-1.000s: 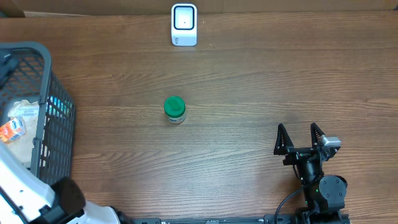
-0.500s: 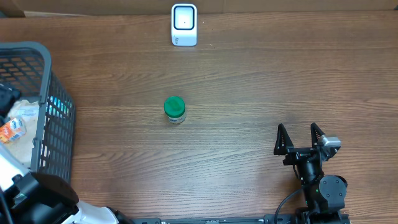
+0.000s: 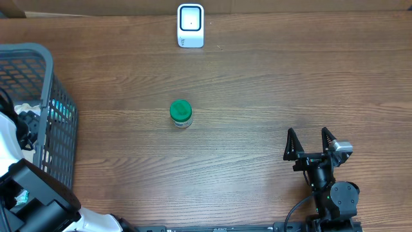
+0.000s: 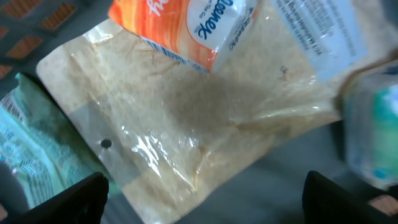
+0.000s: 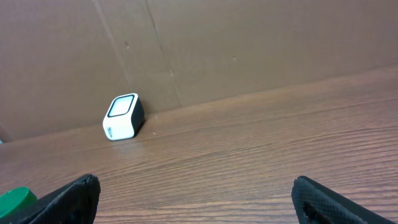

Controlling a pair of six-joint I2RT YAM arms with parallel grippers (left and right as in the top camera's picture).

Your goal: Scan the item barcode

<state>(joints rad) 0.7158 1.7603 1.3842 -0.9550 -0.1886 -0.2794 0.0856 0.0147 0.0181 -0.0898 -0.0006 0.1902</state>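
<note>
The white barcode scanner [image 3: 190, 26] stands at the table's far edge, and it also shows in the right wrist view as the scanner [image 5: 123, 116]. In the left wrist view a clear bag of beige grain [image 4: 186, 106] lies in the basket, partly under an orange-and-white packet [image 4: 186, 25]. A white printed label [image 4: 317, 31] covers the bag's upper right. My left gripper [image 4: 214, 199] hangs open just above the bag's lower edge, with its fingertips wide apart. My right gripper [image 3: 309, 138] stands open over bare table at the front right.
A grey wire basket [image 3: 45, 77] sits at the table's left edge with the left arm reaching into it. A green packet [image 4: 31, 149] lies beside the bag. A small green-lidded jar [image 3: 181, 113] stands upright mid-table.
The left arm has moved down into the basket and now hides the orange packet in the overhead view. The right arm has not moved.
</note>
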